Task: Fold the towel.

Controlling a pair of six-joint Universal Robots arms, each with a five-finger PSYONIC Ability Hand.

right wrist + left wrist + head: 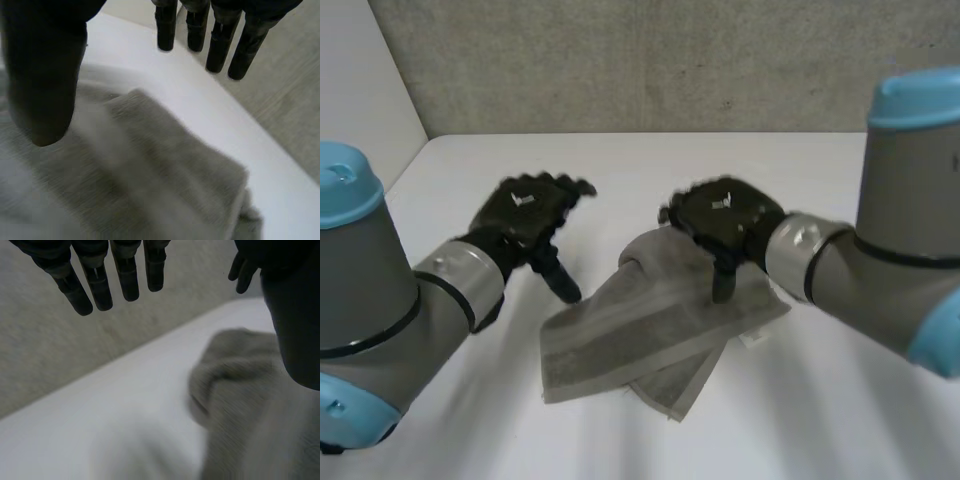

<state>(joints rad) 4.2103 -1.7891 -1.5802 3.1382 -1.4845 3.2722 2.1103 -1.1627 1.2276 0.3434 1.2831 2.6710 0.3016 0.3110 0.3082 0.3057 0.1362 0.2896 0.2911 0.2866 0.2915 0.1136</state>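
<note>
Towel (650, 330) lying folded but skewed on counter (620, 170); squaring likely remaining. Left hand (525, 215) hovering beside, right hand (725, 215) above, both spread, empty.

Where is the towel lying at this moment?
In the head view the towel lies near the middle of the table, its far end under the right hand, with the left hand to its left.

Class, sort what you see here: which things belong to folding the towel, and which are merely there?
Part of the job: grey towel; left robot hand, open beside it; right robot hand, open over it.

Merely there: white table; grey wall behind.
</note>
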